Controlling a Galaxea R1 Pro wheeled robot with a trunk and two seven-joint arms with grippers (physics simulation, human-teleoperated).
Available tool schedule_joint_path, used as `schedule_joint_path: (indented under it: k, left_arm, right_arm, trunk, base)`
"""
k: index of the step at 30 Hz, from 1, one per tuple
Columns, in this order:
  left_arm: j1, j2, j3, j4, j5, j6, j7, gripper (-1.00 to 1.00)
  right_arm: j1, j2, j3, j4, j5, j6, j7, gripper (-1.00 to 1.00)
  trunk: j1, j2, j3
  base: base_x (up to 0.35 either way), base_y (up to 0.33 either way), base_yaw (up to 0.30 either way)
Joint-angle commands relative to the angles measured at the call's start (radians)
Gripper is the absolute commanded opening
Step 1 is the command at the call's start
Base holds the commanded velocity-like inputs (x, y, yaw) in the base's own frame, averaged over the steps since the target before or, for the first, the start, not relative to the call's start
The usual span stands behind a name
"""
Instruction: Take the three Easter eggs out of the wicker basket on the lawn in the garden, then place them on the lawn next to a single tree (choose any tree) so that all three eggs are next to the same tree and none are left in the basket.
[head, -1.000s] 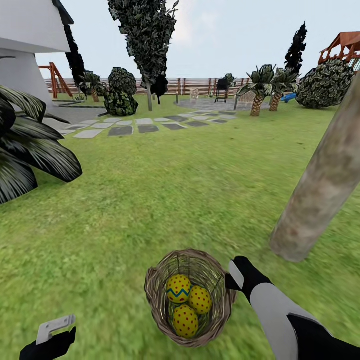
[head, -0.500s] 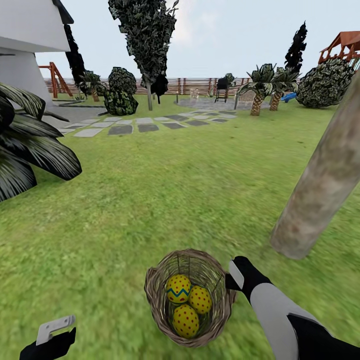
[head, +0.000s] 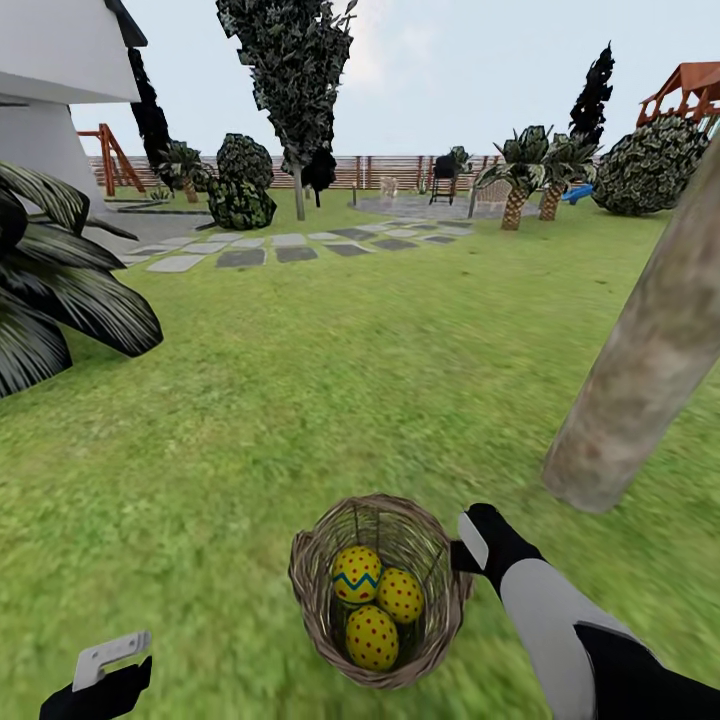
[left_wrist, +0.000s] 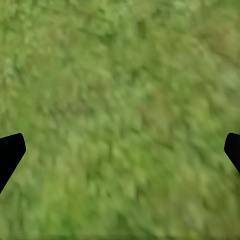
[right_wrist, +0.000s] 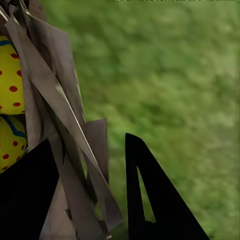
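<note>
Wicker basket (head: 310, 590) holding three Easter eggs (head: 373, 603), right pincer (head: 462, 556) seemingly gripping rim

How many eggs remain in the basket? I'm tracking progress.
3, all inside the wicker basket: the zigzag egg at the far left, one egg to its right, one egg nearest the robot. None looks hidden.

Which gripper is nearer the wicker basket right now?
Right. The right gripper is closed on the wicker basket at its rim; the left gripper hangs open over the lawn, well off to the basket's side.
</note>
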Motion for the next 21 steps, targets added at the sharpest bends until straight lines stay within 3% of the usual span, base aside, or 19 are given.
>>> schedule_joint_path:
  k: [1, 6, 18, 19, 21]
  left_arm:
    - [0.0, 0.0, -0.001, -0.002, 0.002, 0.005, 0.004, 1.0]
    - [0.0, 0.0, -0.001, -0.002, 0.002, 0.005, 0.004, 1.0]
    - [0.0, 0.0, -0.001, -0.002, 0.003, 0.005, 0.005, 1.0]
    - [0.0, 0.0, -0.001, -0.002, 0.003, 0.005, 0.005, 1.0]
    - [0.0, 0.0, -0.001, -0.003, 0.003, 0.005, 0.005, 1.0]
  right_arm:
    - [0.014, 0.001, -0.012, 0.024, -0.001, -0.05, -0.003, -1.0]
    - [0.014, 0.001, -0.012, 0.024, -0.001, -0.05, -0.002, -1.0]
    - [0.014, 0.001, -0.012, 0.024, -0.001, -0.05, -0.003, -1.0]
    - [0.014, 0.001, -0.012, 0.024, -0.001, -0.05, -0.003, 1.0]
    - [0.014, 0.001, -0.012, 0.024, -0.001, -0.05, -0.003, 1.0]
  trunk:
    - [0.004, -0.007, -0.004]
    - [0.023, -0.042, -0.02]
    - [0.023, -0.042, -0.02]
    - [0.023, -0.042, -0.02]
    - [0.023, -0.042, -0.02]
  base:
    - [0.0, 0.0, 0.0]
    - [0.0, 0.0, 0.0]
    - [0.0, 0.0, 0.0]
    - [0.0, 0.0, 0.0]
    - [0.0, 0.0, 0.0]
